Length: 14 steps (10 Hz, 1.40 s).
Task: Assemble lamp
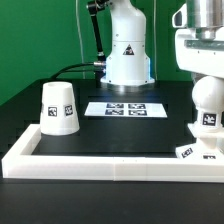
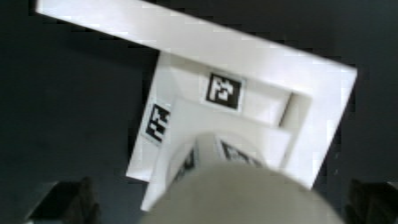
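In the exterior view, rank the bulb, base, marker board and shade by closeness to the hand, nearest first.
1. Bulb, directly under the hand, at the exterior view's right.
2. Base, just below the bulb.
3. Marker board, mid-table, farther back.
4. Shade, far over at the exterior view's left.

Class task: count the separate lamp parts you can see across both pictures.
3. The shade stands on the table at the exterior view's left. The bulb is at the right under the gripper, over the base. None seem hidden.
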Tool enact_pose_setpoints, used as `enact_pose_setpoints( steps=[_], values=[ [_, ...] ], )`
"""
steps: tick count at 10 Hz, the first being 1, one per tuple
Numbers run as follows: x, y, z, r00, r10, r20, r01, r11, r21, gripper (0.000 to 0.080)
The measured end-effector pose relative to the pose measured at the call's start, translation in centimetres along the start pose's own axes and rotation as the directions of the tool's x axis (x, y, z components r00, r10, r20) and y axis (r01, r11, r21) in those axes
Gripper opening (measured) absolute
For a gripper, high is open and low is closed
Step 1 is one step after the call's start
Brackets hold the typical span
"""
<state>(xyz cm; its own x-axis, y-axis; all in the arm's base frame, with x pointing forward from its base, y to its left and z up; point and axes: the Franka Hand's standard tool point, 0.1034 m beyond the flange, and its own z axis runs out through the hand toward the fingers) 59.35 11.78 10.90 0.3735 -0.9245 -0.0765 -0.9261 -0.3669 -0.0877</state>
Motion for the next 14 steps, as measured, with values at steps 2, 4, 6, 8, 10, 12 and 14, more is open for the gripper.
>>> enact_pose_setpoints(
  steps=[2,4,6,8,10,12,14],
  values=[
    [-0.5,0.3,-0.4,0.988,-0.155,0.004,0.155,0.988,-0.01,0.0699],
    [0.2,1.0,-0.9,0.966,-0.258,0.025,0.259,0.965,-0.034,0.0699],
    [0.0,1.2,-1.0,0.961,-0.273,0.035,0.274,0.961,-0.045,0.0699],
    [0.0,1.3,-1.0,0.961,-0.273,0.035,0.275,0.96,-0.046,0.0699],
    [-0.9,1.0,-0.2,0.953,-0.301,0.036,0.303,0.951,-0.058,0.0699],
    [-1.7,2.4,-0.2,0.888,-0.457,0.059,0.46,0.885,-0.071,0.0699],
    [-1.8,3.7,-0.2,0.818,-0.571,0.065,0.575,0.814,-0.086,0.0699]
  ],
)
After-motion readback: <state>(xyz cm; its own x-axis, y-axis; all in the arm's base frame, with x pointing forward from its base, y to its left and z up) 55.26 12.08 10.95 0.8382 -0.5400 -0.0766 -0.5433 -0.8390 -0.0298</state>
